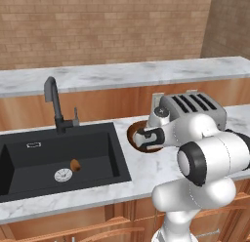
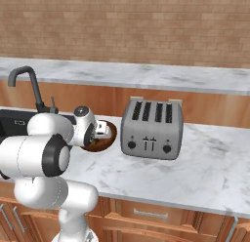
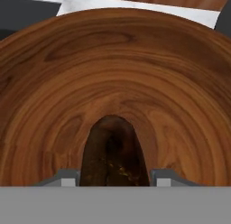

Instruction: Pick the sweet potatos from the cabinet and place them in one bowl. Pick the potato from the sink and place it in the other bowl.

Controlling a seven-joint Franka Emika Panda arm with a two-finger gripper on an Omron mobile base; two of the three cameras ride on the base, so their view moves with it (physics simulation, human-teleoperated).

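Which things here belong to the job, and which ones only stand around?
Job:
- sweet potato between the pincer fingers
- reddish-brown bowl
- potato
- sink

Standing around:
- toaster
- faucet

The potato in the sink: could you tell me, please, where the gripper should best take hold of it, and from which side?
Come straight down from above. The potato lies loose on the sink floor beside the drain, clear of the walls, so nothing blocks a vertical approach. It is a small oval, so close the fingers across its narrow middle, not its ends, probably best.
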